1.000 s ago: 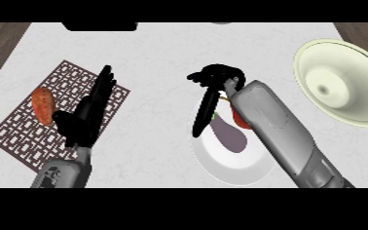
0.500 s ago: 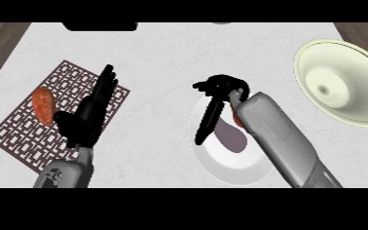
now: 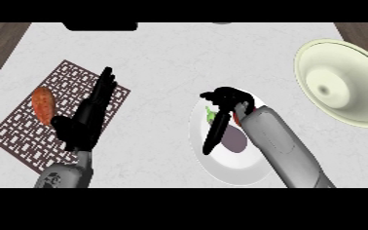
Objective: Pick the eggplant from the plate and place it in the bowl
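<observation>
- Mat (image 3: 28,136): brown lattice square, flat and openwork, lying askew at the left of the table (image 3: 165,63). The table top is pale and stone-like with a faint mottle.
- Orange-red root vegetable (image 3: 43,106): a tapered oval with a matt skin, lying on the mat. It is no part of the job.
- Left hand (image 3: 86,119): black, resting over the mat's right side with its fingers (image 3: 104,85) straight and together, pointing away. It holds nothing.
- Plate (image 3: 230,170): white, round, shallow and glossy, right of the table's centre, well apart from the bowl.
- Eggplant (image 3: 237,141): lies on the plate, a dark purple rounded body with a green stalk end (image 3: 211,115) toward the upper left.
  - Handling, as I judge it: light and fairly stiff, with a smooth waxy skin that may slide. The curved body could roll on the plate.
  - Best taken across the thick middle, from both flanks, not by the thin stalk.
- Right hand (image 3: 229,100): black, on a grey forearm, low over the plate and across the eggplant's stalk end. It hides part of the fruit, and I cannot tell whether it has closed on it.
- Bowl (image 3: 310,73): cream and deep, with smooth sloping walls and a wide mouth. It sits at the table's right edge with nothing showing inside.
</observation>
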You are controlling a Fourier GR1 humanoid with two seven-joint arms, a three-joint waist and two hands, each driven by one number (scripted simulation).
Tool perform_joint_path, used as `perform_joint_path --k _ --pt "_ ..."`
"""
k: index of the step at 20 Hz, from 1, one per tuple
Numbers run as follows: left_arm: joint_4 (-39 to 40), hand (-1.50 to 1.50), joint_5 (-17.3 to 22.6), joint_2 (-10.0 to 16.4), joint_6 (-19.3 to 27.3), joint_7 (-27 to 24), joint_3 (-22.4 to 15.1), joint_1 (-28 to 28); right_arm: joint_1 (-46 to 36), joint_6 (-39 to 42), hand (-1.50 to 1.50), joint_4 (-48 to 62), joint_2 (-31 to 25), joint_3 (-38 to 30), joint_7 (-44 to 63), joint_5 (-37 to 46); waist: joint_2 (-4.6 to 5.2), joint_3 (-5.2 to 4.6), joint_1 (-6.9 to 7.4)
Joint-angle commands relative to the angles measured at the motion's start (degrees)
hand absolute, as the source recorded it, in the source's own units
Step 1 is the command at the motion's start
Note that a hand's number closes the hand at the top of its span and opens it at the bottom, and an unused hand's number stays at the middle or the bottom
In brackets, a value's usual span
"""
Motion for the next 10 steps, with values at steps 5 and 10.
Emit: perform_joint_path --k 5,10 --pt "0.1 0.0 -1.6 0.0 0.0 -0.5 0.5 0.4 0.1 6.9 -1.5 0.6 -4.7 3.2 2.7 4.2 0.04 0.0 0.15" --pt "0.7 0.0 0.3 0.0 -2.2 0.8 1.8 -0.8 3.0 6.9 -1.5 5.1 -3.5 3.9 -2.8 6.3 0.14 0.01 0.32"
